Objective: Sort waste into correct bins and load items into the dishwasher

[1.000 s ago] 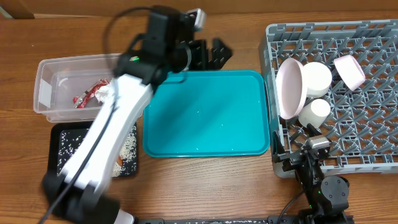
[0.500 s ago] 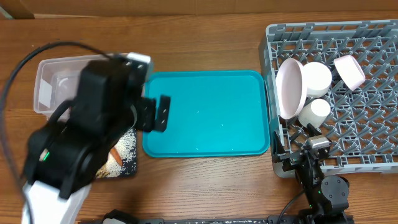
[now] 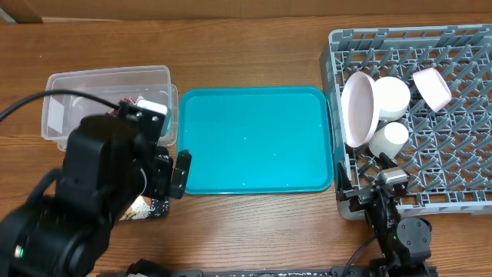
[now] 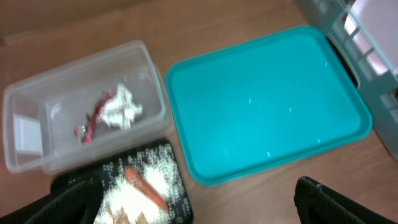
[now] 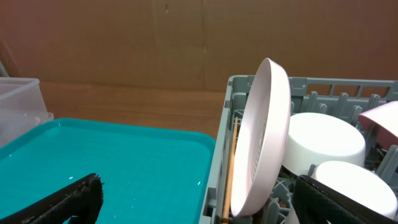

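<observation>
The clear tub holds the crumpled napkin and the red wrapper. In front of it, the black tray carries the orange food piece and rice. My left gripper hangs open above the black tray's right edge, holding nothing; in the overhead view its arm covers most of that tray. The grey dishwasher rack holds the plate on edge, bowls and a cup. Chopsticks stand by the plate. My right gripper is open and empty at the rack's front left corner.
The teal serving tray lies bare between the bins and the rack. Another pink bowl leans further right in the rack. A brown wall stands behind the table in the right wrist view.
The left arm has swung from behind the teal tray back over the tub to the front left, above the black tray. The right arm has not moved.
</observation>
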You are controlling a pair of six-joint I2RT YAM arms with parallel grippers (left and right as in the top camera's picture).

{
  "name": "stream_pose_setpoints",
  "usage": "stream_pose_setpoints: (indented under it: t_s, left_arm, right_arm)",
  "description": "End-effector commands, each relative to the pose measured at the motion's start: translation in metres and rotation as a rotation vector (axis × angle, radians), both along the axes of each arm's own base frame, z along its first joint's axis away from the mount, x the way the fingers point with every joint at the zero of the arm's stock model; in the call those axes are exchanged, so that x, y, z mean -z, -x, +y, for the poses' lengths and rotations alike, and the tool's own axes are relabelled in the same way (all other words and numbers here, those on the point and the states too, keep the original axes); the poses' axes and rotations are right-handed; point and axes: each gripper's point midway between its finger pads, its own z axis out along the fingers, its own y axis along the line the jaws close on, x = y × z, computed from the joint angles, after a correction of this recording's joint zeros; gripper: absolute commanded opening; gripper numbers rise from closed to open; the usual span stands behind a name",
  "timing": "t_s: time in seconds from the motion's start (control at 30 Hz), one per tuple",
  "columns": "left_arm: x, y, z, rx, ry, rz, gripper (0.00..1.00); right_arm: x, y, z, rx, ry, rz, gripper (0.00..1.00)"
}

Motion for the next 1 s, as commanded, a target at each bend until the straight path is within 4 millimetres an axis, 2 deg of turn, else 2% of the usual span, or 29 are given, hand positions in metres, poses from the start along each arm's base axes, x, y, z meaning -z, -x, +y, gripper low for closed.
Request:
stream_pose_setpoints:
  t_s: [0.0,0.17,0.37,0.53,0.73,0.8,0.97]
  left_arm:
    - [-0.004,0.004,0.015,0.023,-0.051,-0.136,1.00]
    - [0.008,-0.001,0.022,-0.011,0.011,-0.275,1.00]
    - [0.045,-0.004,0.012,0.123,-0.007,-0.461,1.00]
    - [0.079,0.006,0.008,0.199,-0.024,-0.576,1.00]
    - [0.116,0.017,0.016,0.166,-0.030,-0.633,1.00]
    - [0.138,0.019,0.018,0.156,-0.033,-0.636,1.00]
    - [0.167,0.010,0.019,0.152,-0.034,-0.619,1.00]
  right_arm:
    - [-0.001,0.000,-0.001,0.002,0.002,-0.010,1.00]
    - [-0.001,0.000,-0.001,0.002,0.002,-0.010,1.00]
    - [-0.001,0.000,-0.001,0.002,0.002,-0.010,1.00]
    - [-0.001,0.000,-0.001,0.002,0.002,-0.010,1.00]
    - [-0.001,0.000,-0.001,0.002,0.002,-0.010,1.00]
    - [-0.001,0.000,-0.001,0.002,0.002,-0.010,1.00]
    - [-0.001,0.000,-0.001,0.002,0.002,-0.010,1.00]
